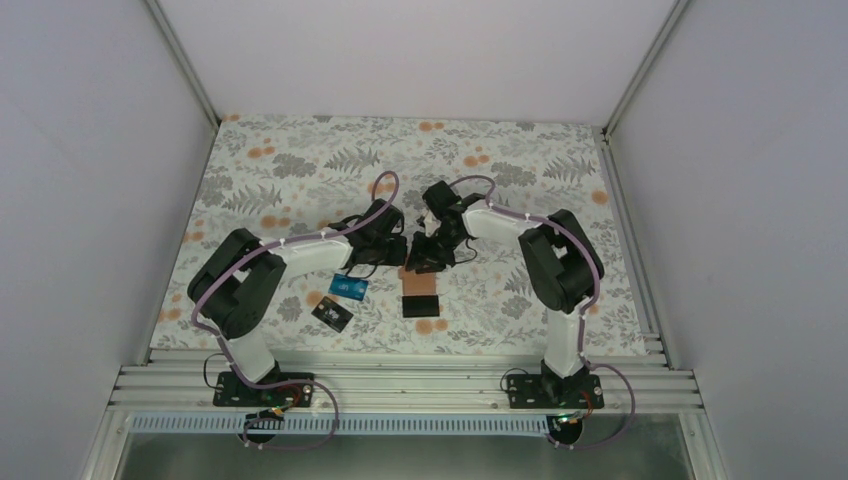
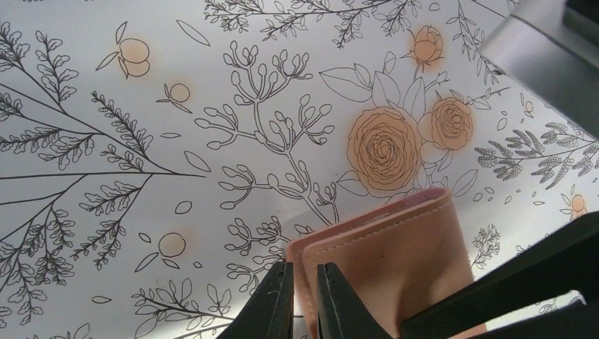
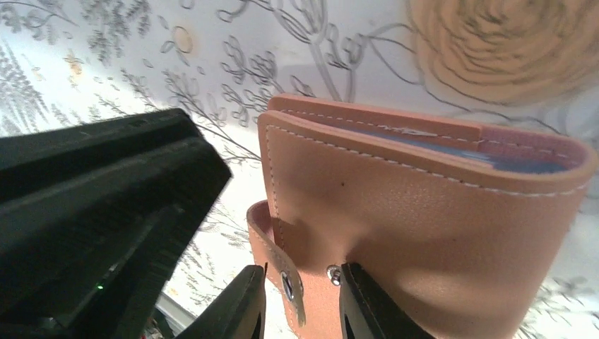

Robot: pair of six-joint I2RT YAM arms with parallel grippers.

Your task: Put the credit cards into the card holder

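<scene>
Lab test cell: plain white enclosure walls (image 1: 90,200), aluminium rail frame (image 1: 400,385), floral table cover (image 1: 300,160).

Arms (image 1: 310,248): white links, black joints, purple cables (image 1: 385,180), black base plates (image 1: 262,388).

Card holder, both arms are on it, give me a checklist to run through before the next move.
1. Left gripper pinching the card holder by its edge: not ok, its fingers hold nothing.
2. Right gripper gripping the stud strap: not ok, jaws stand apart either side of it.
3. A card already inside: ok, a blue edge shows in the top slot.
4. Loose cards located on the table: ok, blue card, marked black card, plain black card.
5. A gripper free to fetch one: ok, the left one is empty.
</scene>
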